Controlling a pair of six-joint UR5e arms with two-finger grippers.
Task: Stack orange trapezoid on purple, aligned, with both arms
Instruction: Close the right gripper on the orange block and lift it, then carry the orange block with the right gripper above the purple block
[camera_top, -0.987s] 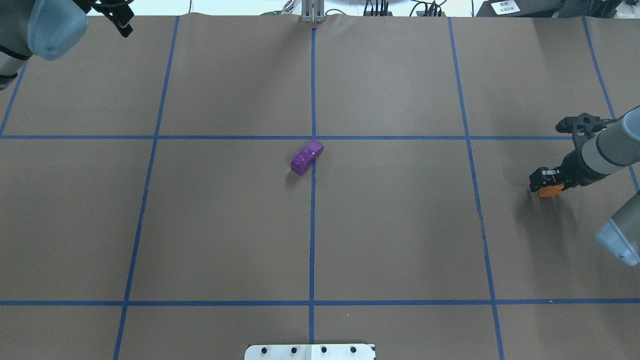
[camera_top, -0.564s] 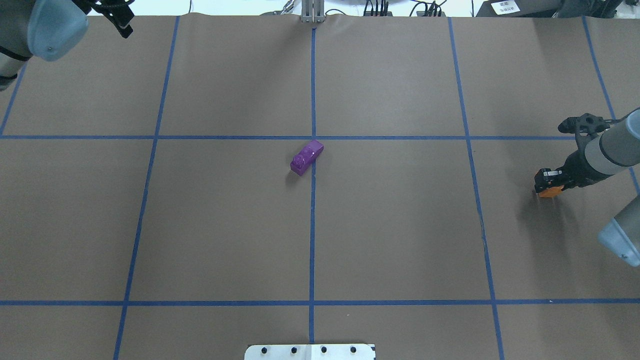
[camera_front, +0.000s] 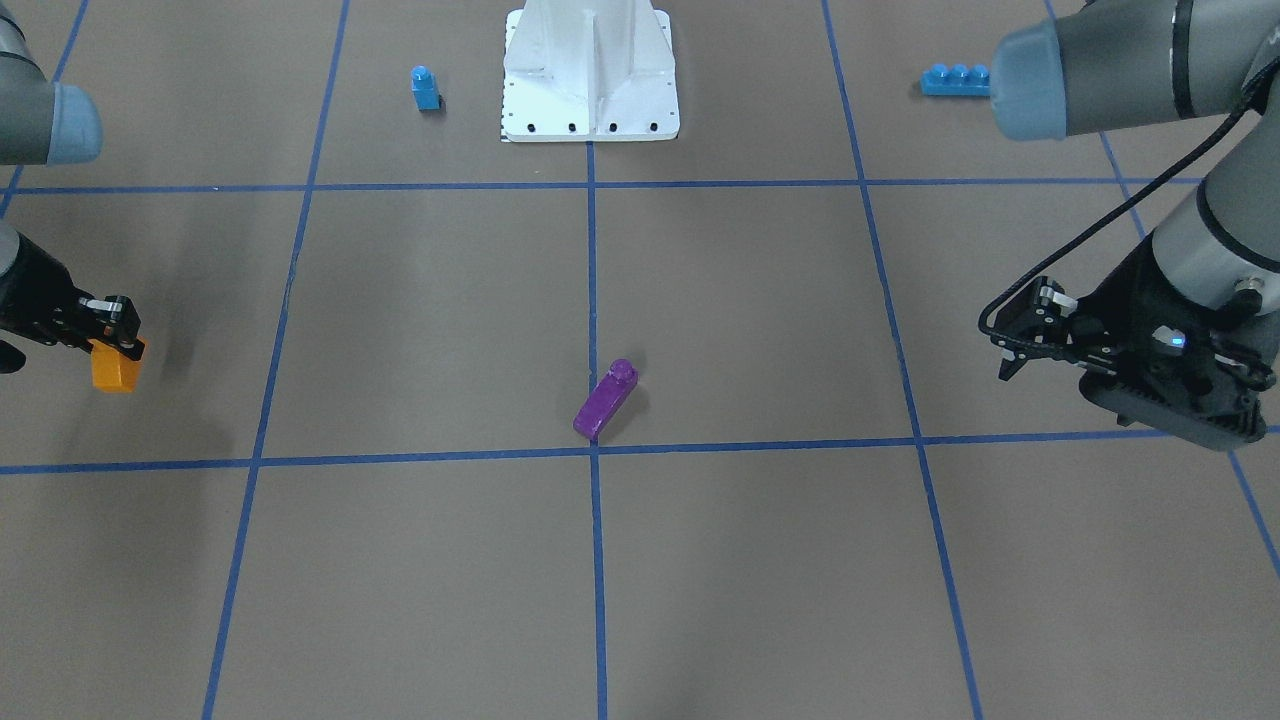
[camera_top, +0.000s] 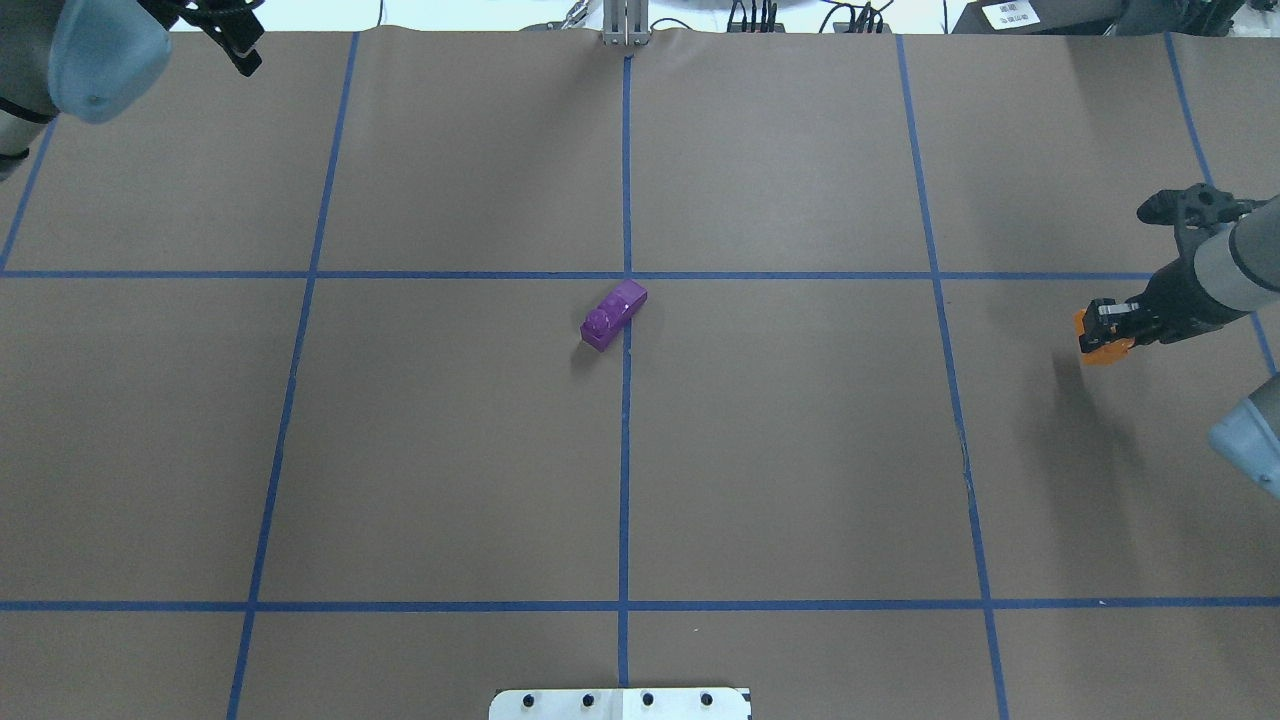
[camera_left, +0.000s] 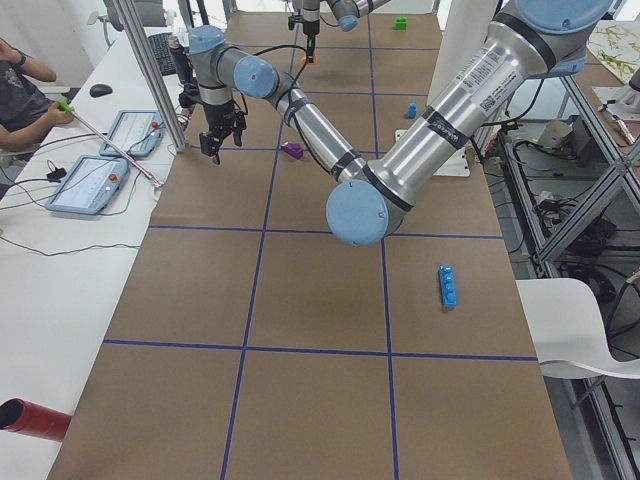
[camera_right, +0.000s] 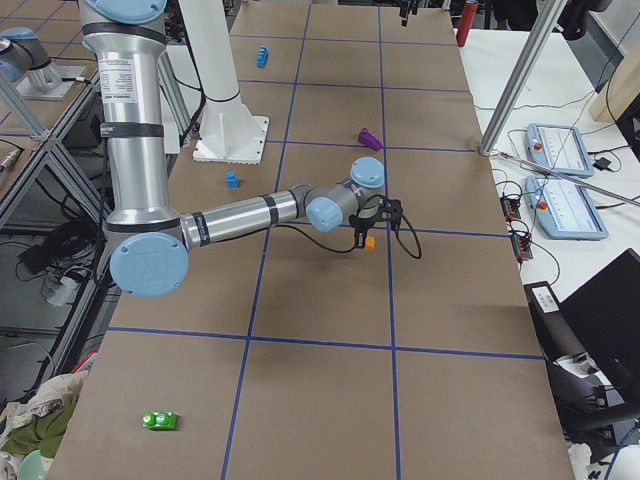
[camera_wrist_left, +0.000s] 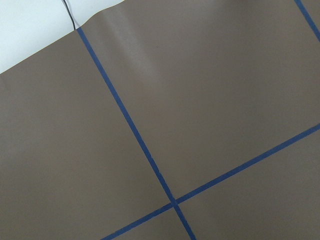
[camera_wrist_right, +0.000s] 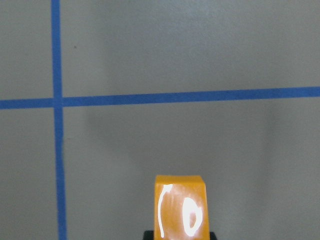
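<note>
The orange trapezoid (camera_top: 1095, 349) hangs in my right gripper (camera_top: 1102, 328), which is shut on it and holds it above the table near the right edge. It also shows in the front view (camera_front: 115, 368), the right side view (camera_right: 369, 241) and the right wrist view (camera_wrist_right: 180, 207). The purple brick (camera_top: 613, 315) lies on the table centre beside the middle tape line; it also shows in the front view (camera_front: 606, 398). My left gripper (camera_front: 1022, 335) is open and empty, above the far left of the table, well away from both bricks.
A blue single-stud brick (camera_front: 425, 88) and a long blue brick (camera_front: 955, 78) lie near the robot's white base plate (camera_front: 590, 115). A green piece (camera_right: 160, 420) lies at the right end. Operator tablets (camera_left: 100, 180) sit beyond the table's far edge.
My right gripper has risen with the orange trapezoid and drifted slightly away from the robot. The purple brick and the left arm have stayed almost still.
</note>
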